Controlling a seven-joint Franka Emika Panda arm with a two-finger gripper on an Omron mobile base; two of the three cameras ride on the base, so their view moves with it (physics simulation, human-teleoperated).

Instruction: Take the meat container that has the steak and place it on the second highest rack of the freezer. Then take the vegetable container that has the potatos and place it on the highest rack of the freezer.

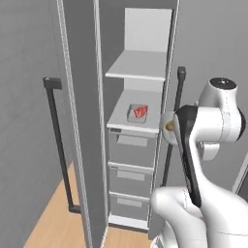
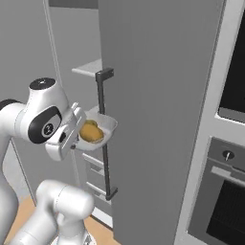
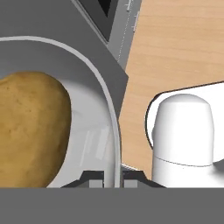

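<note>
The vegetable container (image 2: 106,125) is a light-grey oval dish with the potatos (image 2: 91,132) in it, hanging in the air in front of the freezer (image 1: 138,38). My gripper (image 2: 78,141) is shut on its rim. In the hand view the fingertips (image 3: 92,179) pinch the rim of the vegetable container (image 3: 111,131) beside a potato (image 3: 30,127). The meat container (image 1: 138,113) with the red steak (image 1: 141,111) sits on the second highest rack (image 1: 121,117). The highest rack (image 1: 138,65) above it is bare. My arm hides most of the dish (image 1: 167,127) in the left base view.
The freezer door (image 1: 80,121) stands open to the left with its dark bar handle (image 1: 57,140). Grey drawers (image 1: 131,164) fill the freezer below the racks. A second dark handle (image 2: 103,139) runs right behind the dish. An oven (image 2: 225,191) stands at the right.
</note>
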